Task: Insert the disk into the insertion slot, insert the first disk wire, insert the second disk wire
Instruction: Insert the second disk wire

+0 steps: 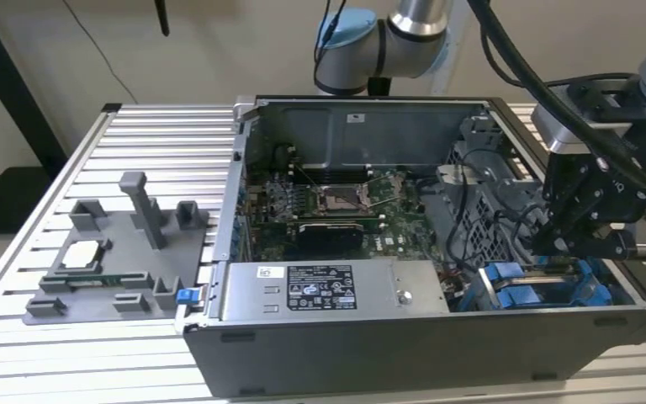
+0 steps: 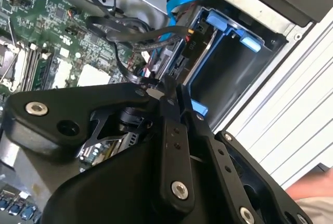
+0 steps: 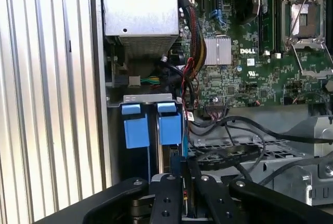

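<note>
One gripper point(image 1: 579, 240) is what you have here, and you see it low inside the open computer case point(image 1: 436, 337), at the exterior view's right, just above the drive bay with its blue fittings. In both wrist views its two black fingers point(image 2: 179, 130) stand close together with only a thin gap; something thin and dark sits between them in the first wrist view, but you cannot tell if they grip it. The fingertips point at the insertion slot point(image 3: 151, 146), where two blue carrier handles point(image 3: 169, 125) lie side by side, so the disk point(image 1: 525, 290) seems already in the bay. Black cables point(image 2: 130, 36) and one flat blue cable point(image 2: 184, 0) run just beside the slot. Beyond them you see the green motherboard point(image 1: 335, 202), and the grey power-supply box point(image 1: 335, 290) along the front wall. A grey fixture tray point(image 1: 121, 261) rests on the slatted table point(image 1: 31, 337), well apart.
</note>
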`<state>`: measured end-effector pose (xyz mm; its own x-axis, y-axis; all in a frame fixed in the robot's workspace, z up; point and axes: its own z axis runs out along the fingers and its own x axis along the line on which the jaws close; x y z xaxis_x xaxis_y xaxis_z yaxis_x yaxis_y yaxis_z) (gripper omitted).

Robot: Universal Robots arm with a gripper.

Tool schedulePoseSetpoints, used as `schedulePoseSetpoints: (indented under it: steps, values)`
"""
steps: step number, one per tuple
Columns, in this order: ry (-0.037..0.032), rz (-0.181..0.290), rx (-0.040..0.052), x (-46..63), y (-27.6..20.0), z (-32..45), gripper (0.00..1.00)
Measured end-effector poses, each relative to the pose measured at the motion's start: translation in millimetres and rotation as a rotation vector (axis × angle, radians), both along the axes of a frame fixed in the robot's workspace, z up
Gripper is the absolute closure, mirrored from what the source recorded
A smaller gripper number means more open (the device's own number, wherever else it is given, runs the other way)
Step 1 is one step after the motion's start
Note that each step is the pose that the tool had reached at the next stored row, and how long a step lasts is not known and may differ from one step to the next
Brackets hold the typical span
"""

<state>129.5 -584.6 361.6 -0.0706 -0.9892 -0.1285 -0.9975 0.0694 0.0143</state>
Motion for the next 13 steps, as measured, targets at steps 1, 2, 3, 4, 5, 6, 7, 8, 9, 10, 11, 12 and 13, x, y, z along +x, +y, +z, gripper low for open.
schedulePoseSetpoints:
  steps: [1,2,3,4,5,6,7,8,9,10,11,12,13]
  values:
    - [0.0000,0.000,0.0000,1.1,0.1,-1.5,1.00]
    - [0.0000,0.000,0.0000,2.0,0.2,-3.2,1.00]
    - [0.0000,0.000,0.0000,2.7,0.2,-4.9,1.00]
    - [0.0000,0.000,0.0001,3.5,0.2,-6.6,1.00]
    - [0.0000,0.000,0.0001,4.2,0.3,-8.0,1.00]
    - [0.0000,0.000,0.0001,5.0,0.3,-9.2,1.00]
    - [0.0000,0.000,0.0002,5.9,0.3,-10.3,1.00]
    - [0.0000,0.000,0.0001,6.8,0.3,-11.2,1.00]
    - [0.0000,0.000,0.0001,7.9,0.3,-12.0,1.00]
    - [0.0000,0.000,-0.0001,9.1,0.2,-12.8,1.00]
    - [0.0000,0.000,0.0001,10.1,0.2,-13.6,1.00]
    - [0.0000,0.000,0.0000,11.0,0.2,-14.2,1.00]
    - [0.0000,0.000,0.0001,11.3,0.3,-14.8,1.00]
